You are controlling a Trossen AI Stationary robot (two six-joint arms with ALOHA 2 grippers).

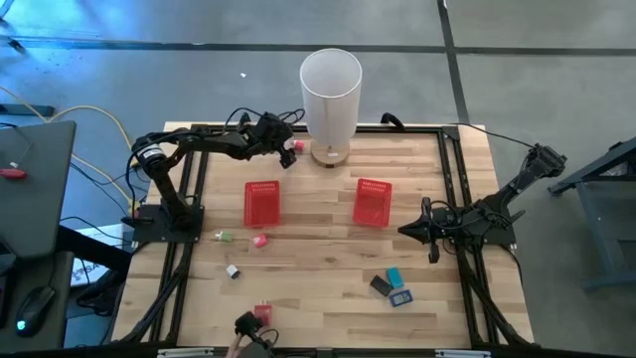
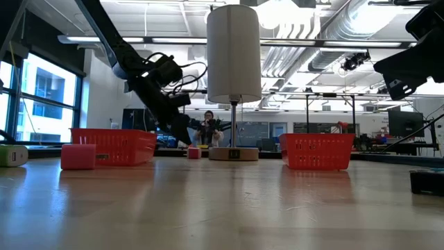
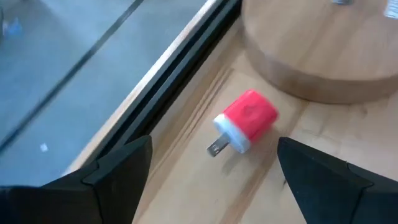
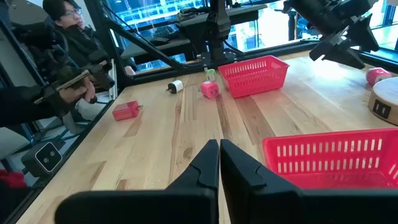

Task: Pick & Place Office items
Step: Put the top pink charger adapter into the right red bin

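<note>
Seen from above, a red item point(image 1: 262, 313) lies at the table's near edge, with a white item point(image 1: 233, 270), a pink item point(image 1: 259, 240) and a green item point(image 1: 224, 236) on the left and a black item point(image 1: 381, 285), teal item point(image 1: 395, 276) and blue item point(image 1: 400, 297) on the right. Mid-table, the right gripper point(image 1: 404, 229) waits, fingers clenched, beside one red basket point(image 1: 372, 202). At the far edge, the left gripper point(image 3: 211, 165) hovers with jaws spread wide around a red-and-white plug point(image 3: 244, 122) lying beside the wooden lamp base point(image 3: 323, 56).
</note>
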